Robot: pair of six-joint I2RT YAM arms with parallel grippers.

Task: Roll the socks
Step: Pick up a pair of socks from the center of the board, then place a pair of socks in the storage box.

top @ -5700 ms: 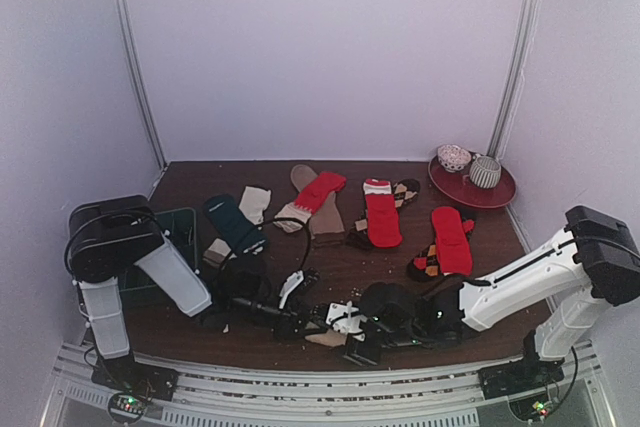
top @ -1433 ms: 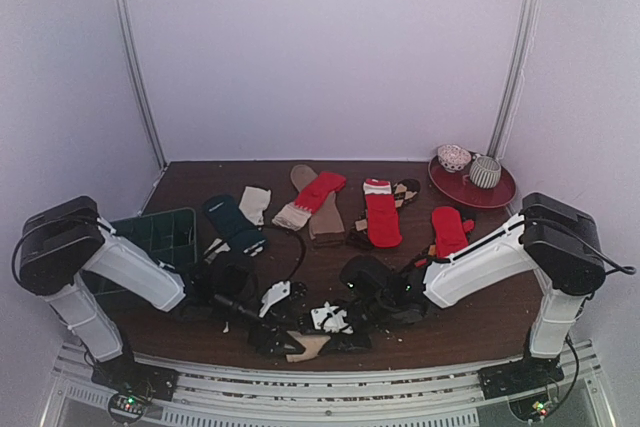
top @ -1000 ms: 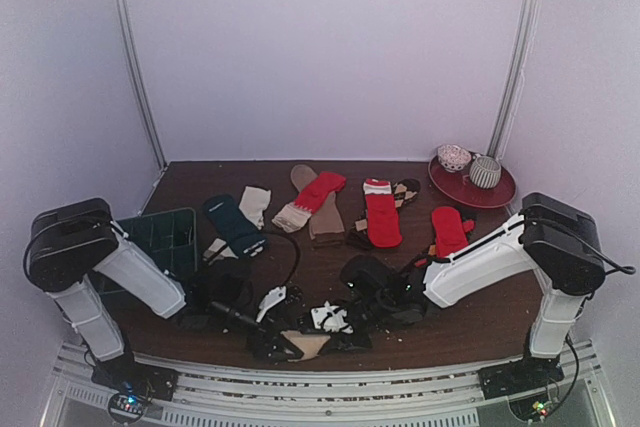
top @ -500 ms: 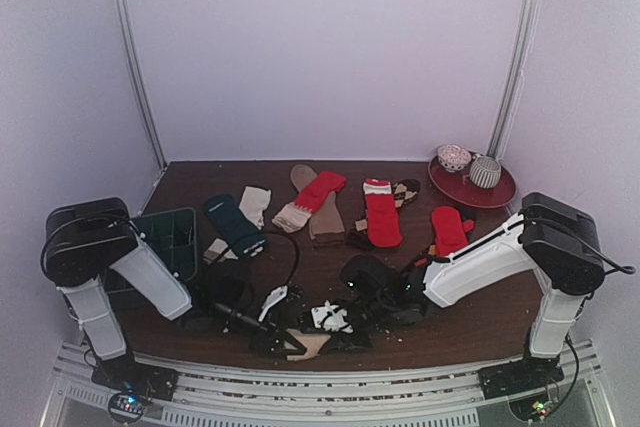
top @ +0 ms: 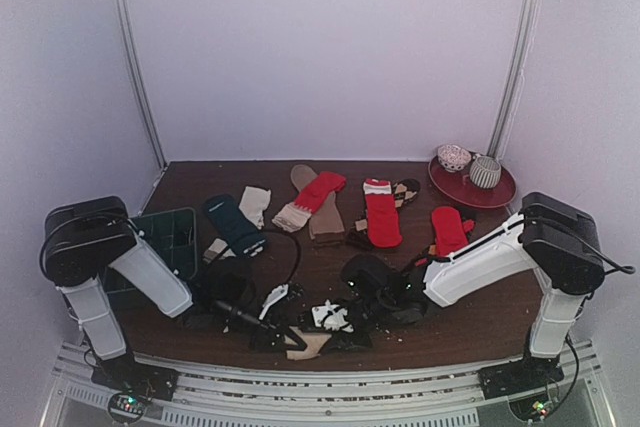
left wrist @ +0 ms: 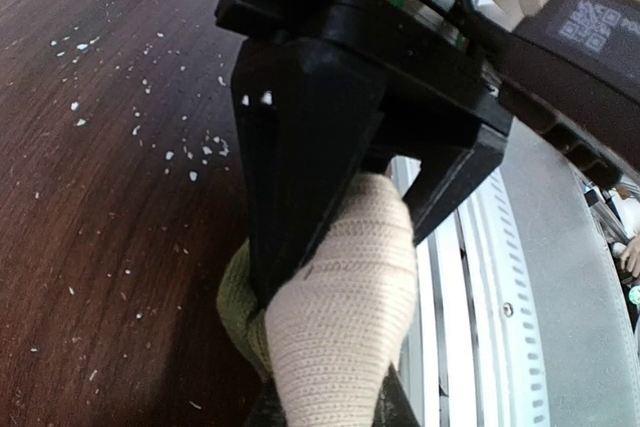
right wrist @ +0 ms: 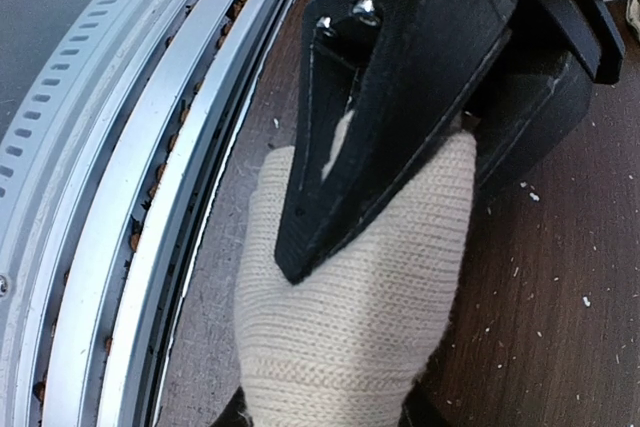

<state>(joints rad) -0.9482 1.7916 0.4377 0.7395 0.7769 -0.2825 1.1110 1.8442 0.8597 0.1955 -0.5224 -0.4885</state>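
On the tabletop [top: 480, 322], by its near edge, the cream sock [top: 305, 345] is gripped at its left end by the left gripper [left wrist: 345, 262], the jaws narrowed tight onto the knit. Its right end is pinched by the right gripper [right wrist: 390, 217], jaws likewise closed on fabric. The remaining socks [top: 382, 215] are spread flat farther back.

High rear overview, wrist closeups on sock [left wrist: 340, 317]

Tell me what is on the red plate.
A pale patterned ball and a grey striped ball, seemingly rolled socks, side by side. The red plate surface beneath them is hidden.
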